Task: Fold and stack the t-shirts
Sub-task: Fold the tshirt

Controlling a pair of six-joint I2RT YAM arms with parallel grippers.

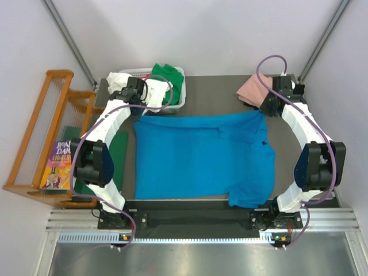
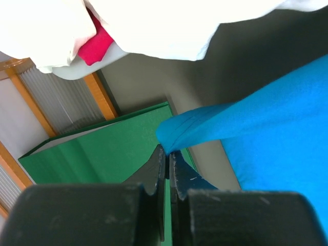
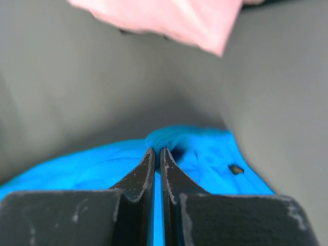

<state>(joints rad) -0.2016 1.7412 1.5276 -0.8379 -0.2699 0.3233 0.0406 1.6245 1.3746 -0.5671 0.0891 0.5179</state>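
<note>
On the dark table, top view: a bright blue cloth t-shirt point(image 1: 201, 158) lies spread nearly flat, one sleeve hanging over the near edge at the right.
Far corners, top view: the left gripper point(image 1: 140, 113) is at the shirt's far left corner, the right gripper point(image 1: 261, 112) at its far right corner.
Other tees, top view: a pale pink cloth t-shirt point(image 1: 251, 89) lies folded at the far right; a green cloth t-shirt point(image 1: 169, 75) sits in a white plastic basket point(image 1: 181, 98), and a white cloth t-shirt point(image 1: 118, 79) hangs over its left end.
Left of the table, top view: a flat dark green board point(image 1: 118, 152), a wooden rack point(image 1: 34, 144), a picture book point(image 1: 57, 164).
Left wrist view: left gripper point(image 2: 166, 154) with jaws pressed together, a bunched fold of blue shirt point(image 2: 266, 128) pinched at the tips; green board point(image 2: 113, 143) beneath.
Right wrist view: right gripper point(image 3: 156, 152) likewise clamped on a puckered edge of blue shirt point(image 3: 205, 154); pink tee point(image 3: 169, 18) beyond, apart from it.
</note>
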